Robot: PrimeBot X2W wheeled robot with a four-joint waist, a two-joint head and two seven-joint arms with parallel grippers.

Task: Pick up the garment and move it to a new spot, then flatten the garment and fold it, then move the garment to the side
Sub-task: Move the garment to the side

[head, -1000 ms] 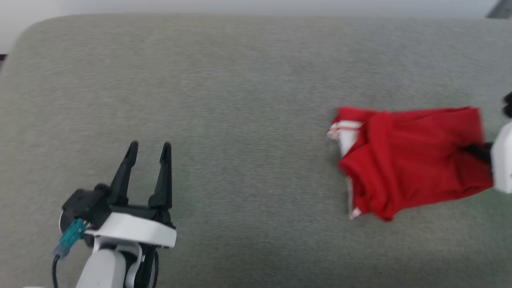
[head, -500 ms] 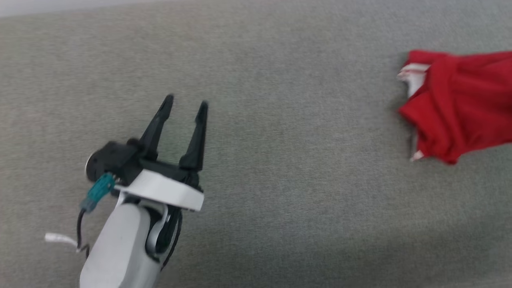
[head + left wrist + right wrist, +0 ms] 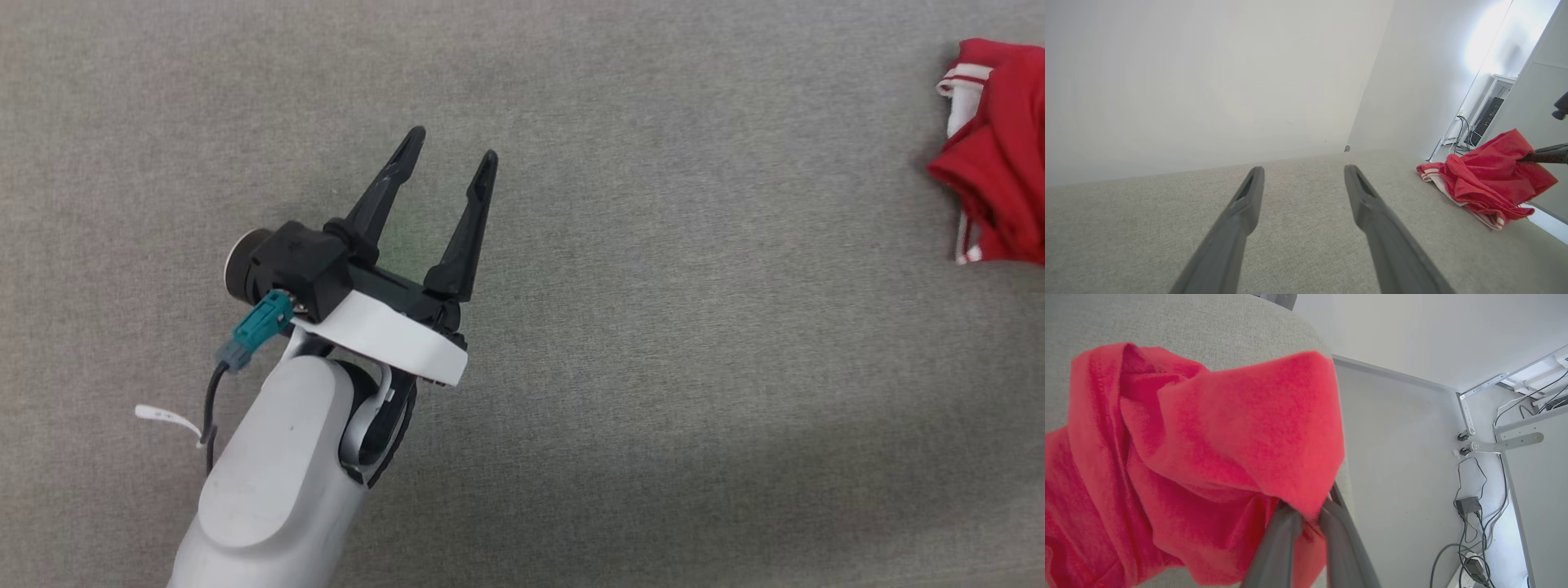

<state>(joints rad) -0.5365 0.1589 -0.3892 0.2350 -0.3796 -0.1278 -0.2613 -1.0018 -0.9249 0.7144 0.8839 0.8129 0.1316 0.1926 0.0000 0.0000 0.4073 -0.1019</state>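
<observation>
Red garment (image 3: pixel 1208 437), bunched on the grey surface (image 3: pixel 653 327), is clamped by the right gripper (image 3: pixel 1310 516); left gripper (image 3: pixel 452 145) spread wide, empty.

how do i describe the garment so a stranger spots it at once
Start at the wide grey cushioned surface. Toward its right end is the crumpled garment, pinched by the right gripper. It is bright red with white striped trim, unlike anything nearby.
</observation>
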